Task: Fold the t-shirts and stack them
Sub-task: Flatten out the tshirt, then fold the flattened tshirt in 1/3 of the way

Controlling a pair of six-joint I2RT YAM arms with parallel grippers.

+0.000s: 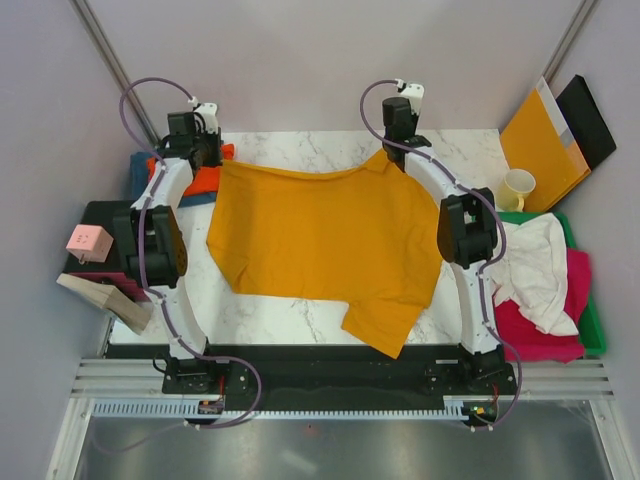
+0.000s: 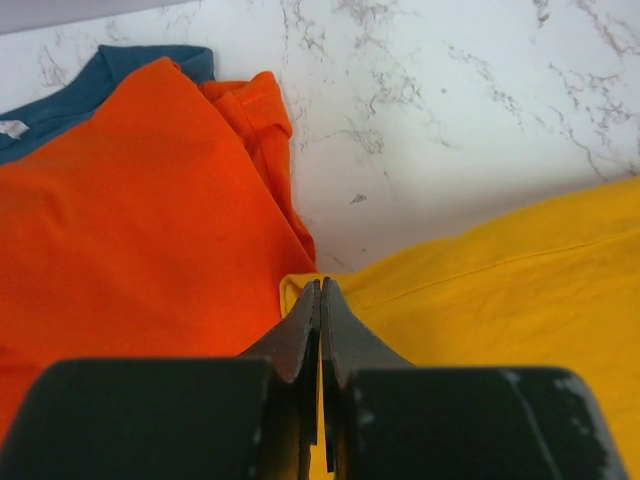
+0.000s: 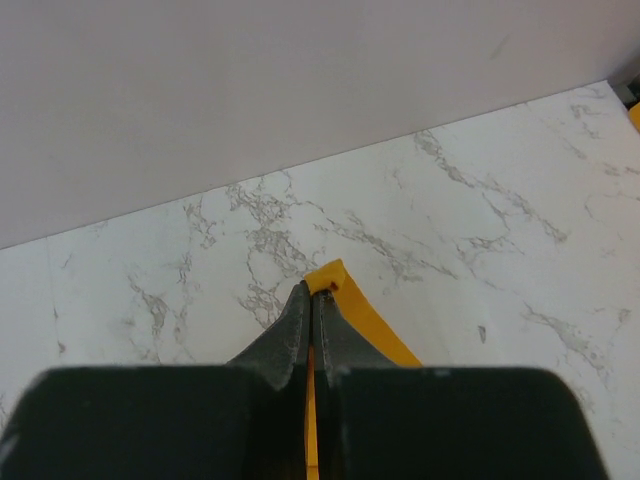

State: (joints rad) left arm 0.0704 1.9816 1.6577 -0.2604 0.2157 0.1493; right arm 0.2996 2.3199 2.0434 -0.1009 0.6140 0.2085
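- The mustard-yellow t-shirt (image 1: 320,235) lies spread across the middle of the marble desk (image 1: 300,320).
- The left claw (image 2: 320,295) is pinched on its far left corner.
- The right claw (image 3: 313,298) clamps the far right corner.
- The orange t-shirt (image 2: 130,230) lies on the teal t-shirt (image 2: 130,62), just beside the yellow corner.

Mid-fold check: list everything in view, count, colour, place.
yellow t-shirt: 1, mustard, mid-table
orange t-shirt: 1, orange, atop teal one
teal t-shirt: 1, teal-blue, far left
white t-shirt: 1, white, in bin
magenta t-shirt: 1, magenta, beneath white
bin: 1, green, right
cup: 1, cream, beyond bin
envelope: 1, orange-brown, far right
board: 1, black, behind envelope
box: 1, pink, left
block: 1, wooden, near left
table: 1, white marble
left pincer: 1, black, shut on yellow t-shirt's corner
right pincer: 1, black, shut on its far edge
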